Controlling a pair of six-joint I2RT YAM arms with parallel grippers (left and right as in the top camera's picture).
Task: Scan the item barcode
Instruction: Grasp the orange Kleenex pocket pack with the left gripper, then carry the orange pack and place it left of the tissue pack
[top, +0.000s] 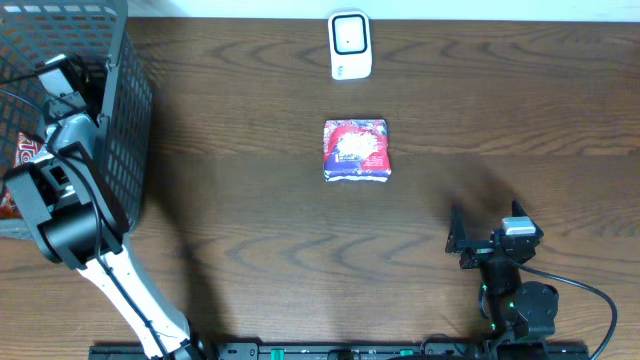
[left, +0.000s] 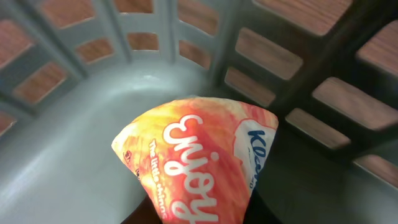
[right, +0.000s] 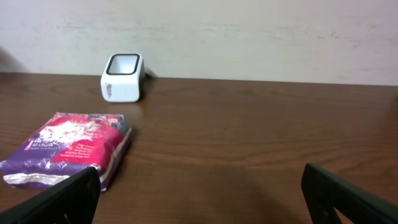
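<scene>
- The left gripper (left: 205, 216) is down inside the grey basket (top: 132, 110) at the table's left edge. Its jaws are drawn in on the lower end of an orange tissue pack (left: 199, 155), which is pinched up into a peak (only dark slivers of the fingers show at the bottom of the wrist view).
- The pack is over the basket's floor and has not yet been lifted out.
- The scanner (top: 350, 45) stands at the far middle of the table (top: 250, 230), well apart from the basket, with its window facing up.
- A purple-and-red packet (top: 356, 150) lies flat near the scanner, on the side closer to the arms. Nothing shows whether it has been scanned.
- The right gripper (right: 200, 177) is spread wide and holds nothing, low over the near right of the table and facing the packet and scanner.
- The task looks to be at an early stage: the pack is gripped, while lifting it clear, carrying it across and presenting its barcode all remain.
</scene>
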